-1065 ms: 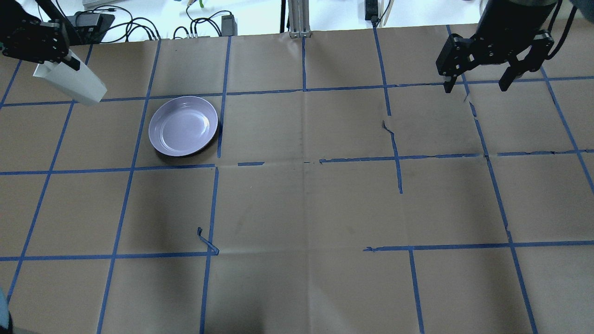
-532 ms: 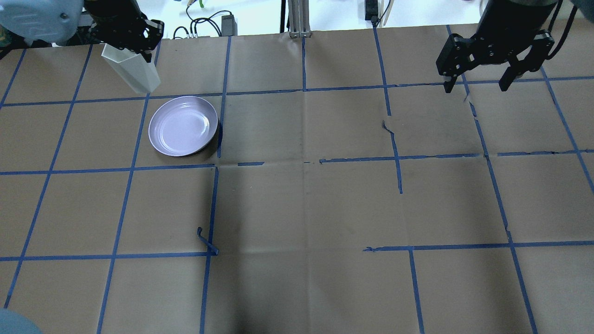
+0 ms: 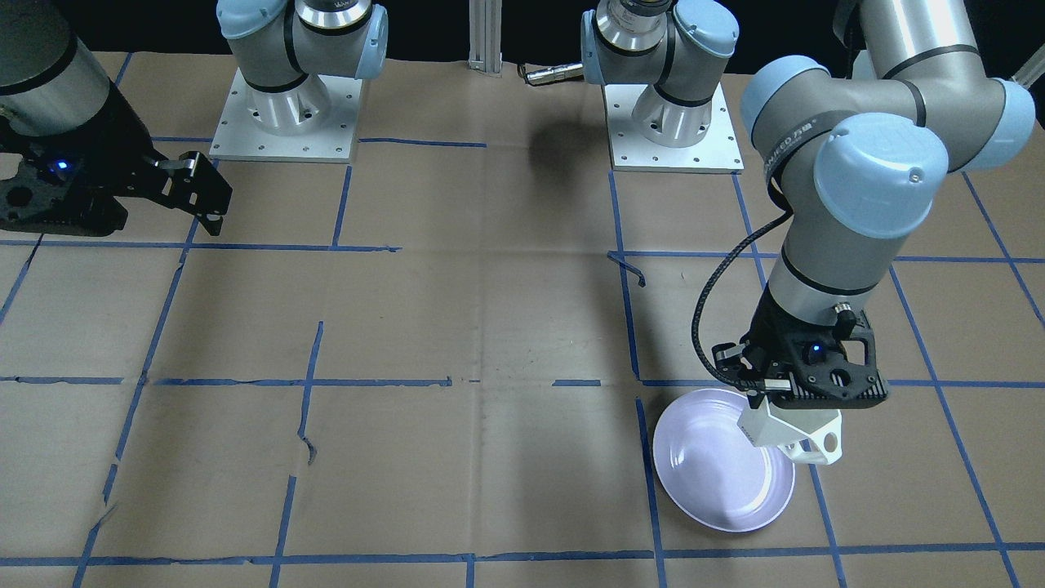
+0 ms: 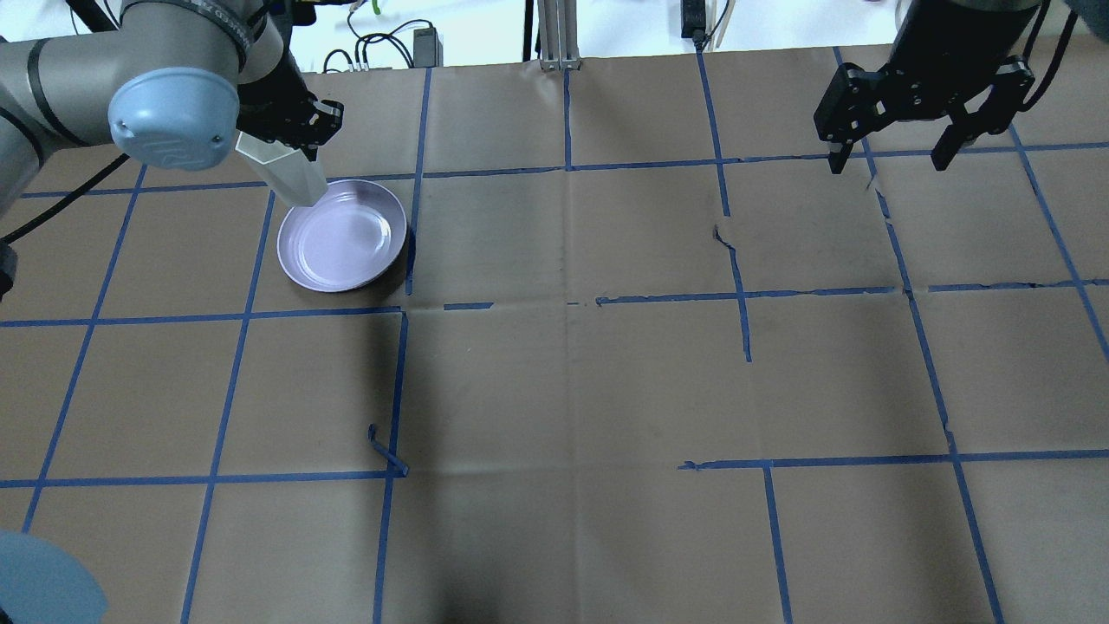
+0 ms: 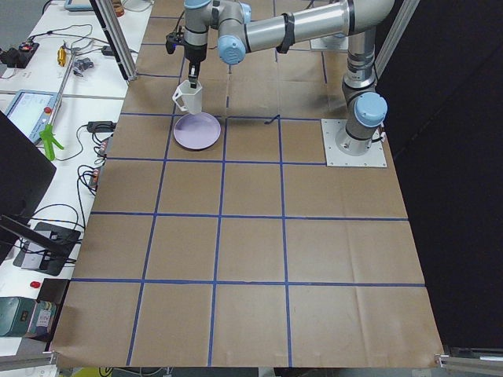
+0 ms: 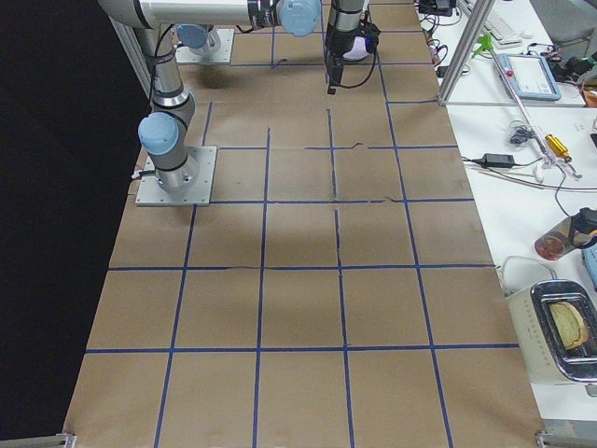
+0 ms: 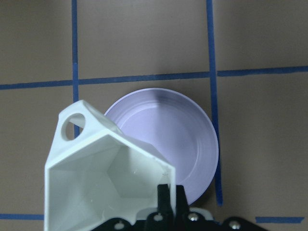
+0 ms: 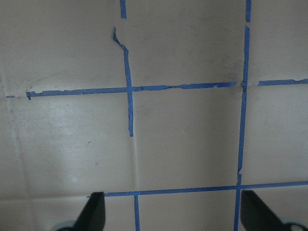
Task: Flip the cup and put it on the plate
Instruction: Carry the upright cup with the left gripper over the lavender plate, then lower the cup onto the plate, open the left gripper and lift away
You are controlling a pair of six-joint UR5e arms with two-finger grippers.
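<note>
The white faceted cup [image 4: 293,175] hangs mouth-up from my left gripper [image 4: 290,146], which is shut on its rim wall. The cup is above the plate's far-left rim and off its surface. In the left wrist view I look into the open cup [image 7: 96,183], with its handle at upper left, and one finger [image 7: 166,195] sits inside the rim. The lavender plate [image 4: 346,238] lies on the paper, and it also shows in the front view [image 3: 710,478] and the wrist view [image 7: 183,139]. My right gripper [image 4: 891,162] is open and empty, high at the far right.
Brown paper with a blue tape grid [image 4: 567,303] covers the table. A loose curl of tape [image 4: 385,455] sticks up at the front left. Cables and power bricks [image 4: 390,48] lie beyond the far edge. The two arm bases [image 3: 282,114] stand at the robot's side.
My left arm has carried the cup rightward from the table's far-left corner to over the plate's rim, turning it more upright. The right arm has not moved.
</note>
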